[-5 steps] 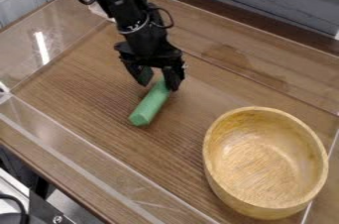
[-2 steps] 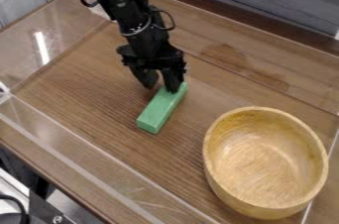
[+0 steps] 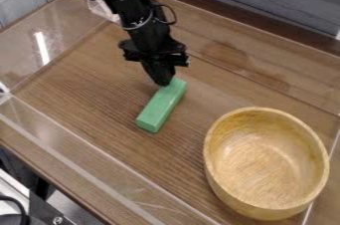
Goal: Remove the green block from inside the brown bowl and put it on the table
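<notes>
The task looks far from done: the green block (image 3: pixel 161 107) lies flat on the tabletop (image 3: pixel 80 90), just below the end effector (image 3: pixel 161 74), and the brown bowl (image 3: pixel 265 161), well apart to the lower right, is empty. The end effector is clenched and holds nothing. The block is a bright green matte bar, lying diagonally.

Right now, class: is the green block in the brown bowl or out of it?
Out: the green block lies flat on the table, beside the empty brown bowl.
</notes>
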`<control>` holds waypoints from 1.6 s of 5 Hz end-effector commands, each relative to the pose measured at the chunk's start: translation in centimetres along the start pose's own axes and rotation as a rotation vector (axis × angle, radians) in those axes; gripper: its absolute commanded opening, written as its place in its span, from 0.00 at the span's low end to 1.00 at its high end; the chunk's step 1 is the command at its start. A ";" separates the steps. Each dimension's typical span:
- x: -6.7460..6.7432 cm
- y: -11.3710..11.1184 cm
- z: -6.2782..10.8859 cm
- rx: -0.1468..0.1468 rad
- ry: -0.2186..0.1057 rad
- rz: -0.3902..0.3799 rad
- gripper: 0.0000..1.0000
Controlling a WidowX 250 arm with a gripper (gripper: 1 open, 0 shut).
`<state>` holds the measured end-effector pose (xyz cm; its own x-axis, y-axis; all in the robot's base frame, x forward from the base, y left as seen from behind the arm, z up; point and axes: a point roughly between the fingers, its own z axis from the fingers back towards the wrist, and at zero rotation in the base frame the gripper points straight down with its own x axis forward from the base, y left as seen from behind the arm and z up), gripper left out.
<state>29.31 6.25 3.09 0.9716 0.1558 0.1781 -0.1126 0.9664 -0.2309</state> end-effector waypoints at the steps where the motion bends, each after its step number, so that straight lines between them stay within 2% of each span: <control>1: 0.5 0.2 0.4 0.010 -0.004 -0.006 1.00; 2: 0.5 0.3 0.3 0.010 0.008 -0.002 1.00; 3: 0.5 0.2 0.2 0.007 0.020 0.003 0.00; 8: 0.5 0.3 0.5 0.007 0.082 0.017 0.00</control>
<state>29.37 6.44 3.03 0.9835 0.1659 0.0720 -0.1443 0.9598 -0.2406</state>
